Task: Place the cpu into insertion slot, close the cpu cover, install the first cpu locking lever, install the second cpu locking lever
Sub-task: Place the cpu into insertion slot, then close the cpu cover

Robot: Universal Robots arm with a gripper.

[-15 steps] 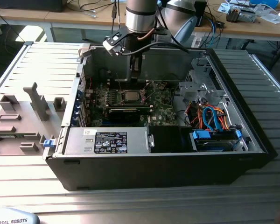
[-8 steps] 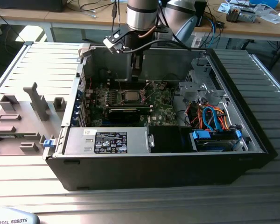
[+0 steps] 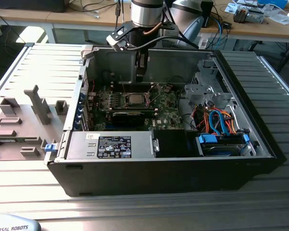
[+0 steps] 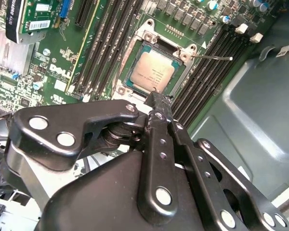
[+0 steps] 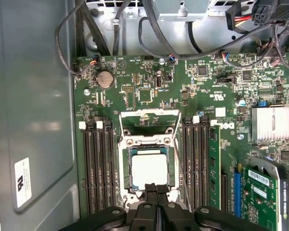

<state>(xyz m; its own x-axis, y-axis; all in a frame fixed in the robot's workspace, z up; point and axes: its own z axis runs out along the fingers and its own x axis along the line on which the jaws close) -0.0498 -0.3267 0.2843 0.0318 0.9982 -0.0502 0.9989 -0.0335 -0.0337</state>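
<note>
A ribbed metal bench [image 3: 135, 211] carries the open case [image 3: 159, 178], and the pincer [image 3: 140, 78] hangs just above the cpu [image 3: 134, 99]. In the second wrist view its tips are pressed together, empty, at the cpu's edge. In the first wrist view the cover [image 5: 149, 115] stands open beyond. A sideways nudge could skew the cpu in its slot [image 5: 127, 166].

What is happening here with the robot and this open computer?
A robot arm is reaching into the open computer case. The cpu already lies in the insertion slot. The cpu cover is open, folded back on the far side of the slot. The gripper, shut and holding nothing, is at the cpu's near edge.
</note>
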